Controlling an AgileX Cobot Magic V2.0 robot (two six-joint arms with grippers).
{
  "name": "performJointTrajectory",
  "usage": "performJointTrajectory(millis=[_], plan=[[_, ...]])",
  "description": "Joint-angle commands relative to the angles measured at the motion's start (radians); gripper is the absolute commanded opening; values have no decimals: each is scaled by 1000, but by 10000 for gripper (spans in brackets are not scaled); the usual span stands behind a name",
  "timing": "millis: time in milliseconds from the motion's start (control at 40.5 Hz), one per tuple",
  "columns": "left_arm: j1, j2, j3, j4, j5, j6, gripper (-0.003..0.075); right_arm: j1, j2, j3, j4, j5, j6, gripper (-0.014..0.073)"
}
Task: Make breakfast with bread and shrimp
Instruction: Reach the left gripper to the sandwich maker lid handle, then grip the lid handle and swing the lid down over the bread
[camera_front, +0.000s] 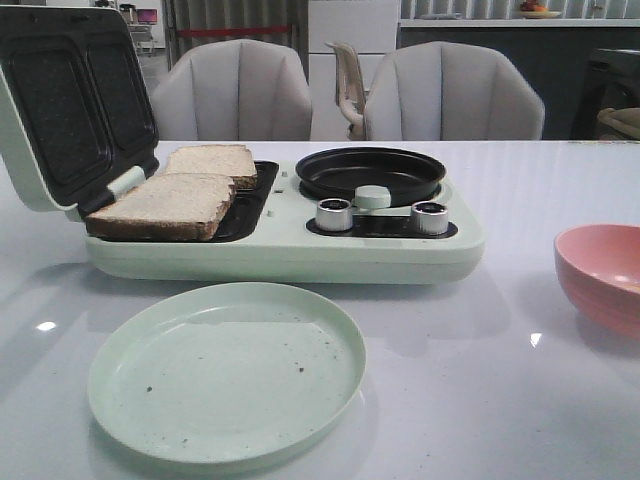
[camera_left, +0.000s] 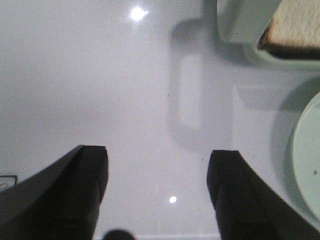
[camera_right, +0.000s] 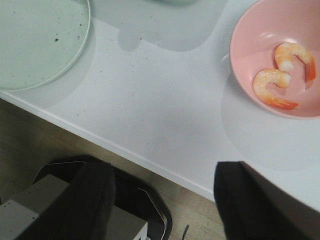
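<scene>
Both pincers stand open and empty: my left pincer over bare table, my right pincer at the table edge. Bread lies in the sandwich maker: light, soft, crushable; grip a crust edge. Two shrimp sit in the pink bowl: small, probably slippery; pinch mid-curl.

You are working in a home-style dining or kitchen area: a glossy white worktop carries a mint breakfast maker, with padded grey chairs drawn up behind it and a dark counter along the back.
</scene>
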Motion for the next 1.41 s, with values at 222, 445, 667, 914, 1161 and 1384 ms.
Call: performJointTrajectory(millis=[222,445,667,914,1161,1384], plan=[[154,150,-190,-265,-161,110,183,-7,-8,-24,-3,-43,2,536],[156,311,-330,-361,-170,110,99,-7,-8,-24,-3,-43,2,536],[156,471,-491,-474,-159,110,99,-7,-8,-24,-3,-43,2,536],[155,568,-608,-664,-32,220,99,-7,-8,-24,-3,-43,2,536],[155,568,-609,-809,79,340,99,-7,-8,-24,-3,-43,2,536],[118,546,-609,-877,189,417,99,-7,-8,-24,-3,-43,2,536]])
